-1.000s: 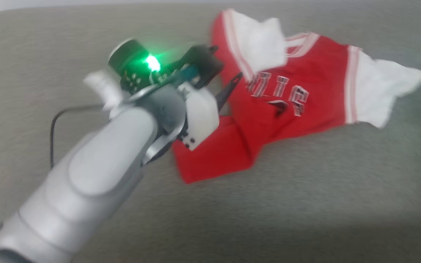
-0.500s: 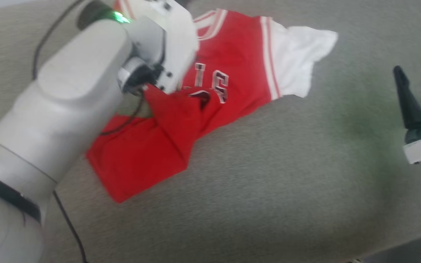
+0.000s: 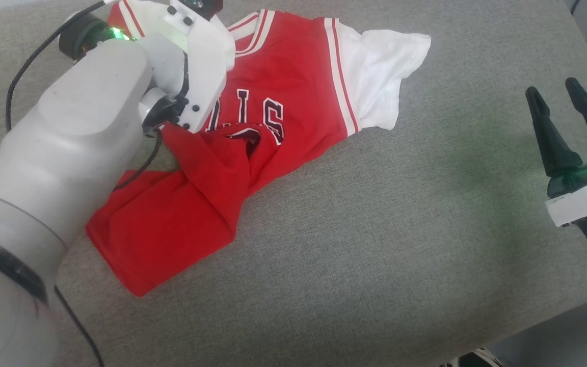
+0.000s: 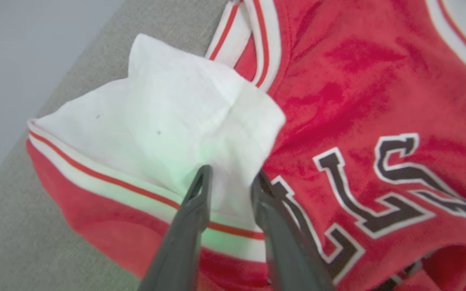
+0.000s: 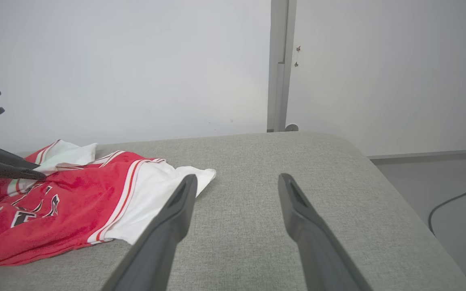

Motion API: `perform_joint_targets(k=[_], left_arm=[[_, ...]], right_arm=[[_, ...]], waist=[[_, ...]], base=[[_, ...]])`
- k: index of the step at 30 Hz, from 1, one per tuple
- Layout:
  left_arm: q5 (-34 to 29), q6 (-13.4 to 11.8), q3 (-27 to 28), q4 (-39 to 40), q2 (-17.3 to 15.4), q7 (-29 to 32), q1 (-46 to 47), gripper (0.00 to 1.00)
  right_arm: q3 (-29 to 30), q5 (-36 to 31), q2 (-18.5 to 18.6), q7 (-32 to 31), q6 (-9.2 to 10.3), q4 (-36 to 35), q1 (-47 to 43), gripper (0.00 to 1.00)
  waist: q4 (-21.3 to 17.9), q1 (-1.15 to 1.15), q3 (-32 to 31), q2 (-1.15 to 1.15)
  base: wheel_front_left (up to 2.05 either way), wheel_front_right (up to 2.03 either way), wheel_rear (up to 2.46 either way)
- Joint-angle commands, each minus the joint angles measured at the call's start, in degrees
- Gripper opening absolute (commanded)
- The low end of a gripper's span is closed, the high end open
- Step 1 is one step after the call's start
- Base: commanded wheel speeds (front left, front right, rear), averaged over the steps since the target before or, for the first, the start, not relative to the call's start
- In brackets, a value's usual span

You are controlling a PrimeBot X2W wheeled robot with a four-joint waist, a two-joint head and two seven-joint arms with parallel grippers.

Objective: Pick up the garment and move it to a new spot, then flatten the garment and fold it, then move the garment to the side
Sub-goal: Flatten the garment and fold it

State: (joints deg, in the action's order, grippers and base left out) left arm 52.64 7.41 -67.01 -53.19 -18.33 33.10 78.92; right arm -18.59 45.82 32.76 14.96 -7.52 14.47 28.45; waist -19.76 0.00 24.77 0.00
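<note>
The garment point(image 3: 293, 76) lies crumpled on the grey upholstered surface point(image 3: 375, 229), a red jersey with dark lettering, white sleeves and striped trim. My left arm point(image 3: 95, 117) reaches over its left part, and the wrist housing hides the fingers in the head view. In the left wrist view my left gripper point(image 4: 232, 173) straddles the folded edge of a white sleeve point(image 4: 168, 117), fingers a little apart with cloth between the tips. The garment point(image 5: 67, 202) also shows in the right wrist view. My right gripper point(image 3: 552, 87) point(image 5: 238, 178) hovers open at the right edge, well away from the garment.
A black cable point(image 3: 18, 76) runs along my left arm. The surface ends at a far edge against a pale wall point(image 5: 136, 60) and at a right edge above the floor, where another cable point(image 5: 451, 202) lies. Bare upholstery stretches between the garment and my right gripper.
The head camera has shifted, bringing my right gripper into view. My left arm has moved over the garment to the far white sleeve, and its fingers have narrowed around the sleeve's edge.
</note>
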Motion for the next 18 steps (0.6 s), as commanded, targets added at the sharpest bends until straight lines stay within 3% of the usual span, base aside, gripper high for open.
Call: perform_joint_targets(k=[1,3,4,8,13,18], left_arm=[[0.6,0.07,-0.03,-0.31,0.26,-0.97,0.52,0.34],[1.53,0.07,0.08,-1.36,0.6,-2.39,0.92,0.04],[1.91,0.07,-0.26,-1.74,0.86,-2.68,1.05,0.0],[3.43,0.07,-0.16,-3.58,1.78,-5.53,1.72,0.0],[10.84,-0.05,7.79,-7.43,3.29,-13.72,0.97,0.0],[14.99,-1.09,13.01,-10.05,0.5,-21.4,-3.68,0.0]], right_arm=[[-0.03,0.28,0.27,0.28,0.06,-0.36,0.14,1.0],[0.05,0.38,0.48,0.28,0.06,-0.61,-0.16,1.0],[-0.01,0.37,0.58,0.28,0.06,-0.67,-0.35,1.0],[0.4,0.22,1.01,0.28,0.06,-0.61,-0.75,1.0],[1.82,0.37,2.54,-0.15,0.07,-1.3,-3.04,1.0],[3.89,0.53,2.98,-1.13,0.05,-2.53,-4.77,1.0]], waist=[[0.06,0.0,-0.07,0.0],[0.24,0.0,-0.17,0.0],[0.38,0.0,-0.24,0.0],[1.67,0.0,-0.69,0.0],[5.94,0.0,-3.11,0.0],[10.02,0.0,-5.03,0.0]], base=[[0.0,0.0,0.0],[0.0,0.0,0.0],[0.0,0.0,0.0],[0.0,0.0,0.0],[0.0,0.0,0.0],[0.0,0.0,0.0]])
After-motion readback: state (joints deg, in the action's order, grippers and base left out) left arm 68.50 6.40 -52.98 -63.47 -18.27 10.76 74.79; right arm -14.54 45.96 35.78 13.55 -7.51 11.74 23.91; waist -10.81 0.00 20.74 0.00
